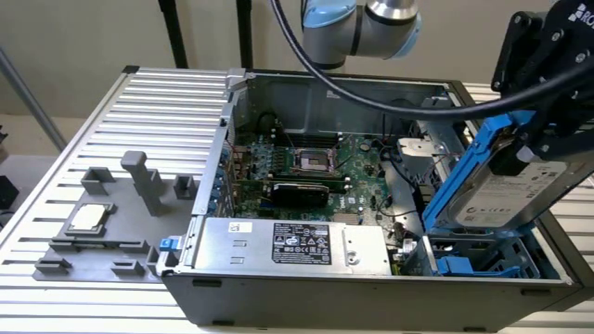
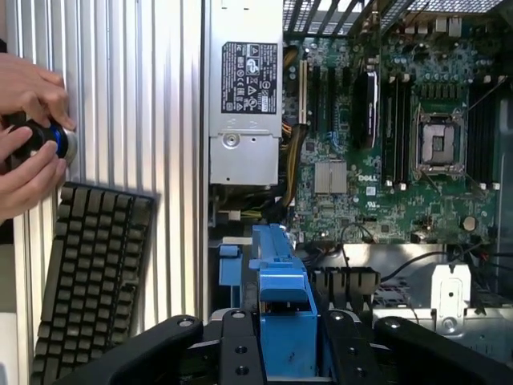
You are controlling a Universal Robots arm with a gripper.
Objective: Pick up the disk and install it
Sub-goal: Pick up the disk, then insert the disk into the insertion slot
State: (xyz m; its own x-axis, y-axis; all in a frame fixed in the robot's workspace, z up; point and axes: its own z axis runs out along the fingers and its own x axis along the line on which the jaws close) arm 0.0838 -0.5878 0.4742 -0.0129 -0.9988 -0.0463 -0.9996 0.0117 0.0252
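The end effector (image 1: 518, 149) is clamped on the disk (image 1: 506, 191), its black fingers (image 2: 160, 353) on either side of the blue carrier. It holds the disk steeply tilted over the drive bay (image 1: 474, 263) at the exterior view's right end of the open computer case (image 1: 371, 292). The end effector covers part of the disk's label and is itself cut off by the picture's edge. The case holds a motherboard (image 1: 316, 167) and a grey power supply (image 1: 288, 243). On the table (image 1: 167, 97) a keyboard (image 2: 92, 273) lies partly cut off, near a person's hands (image 2: 28, 152) on a blue knob (image 2: 56, 140).

Blue-framed silver disk (image 1: 506, 195), green motherboard (image 1: 362, 167)
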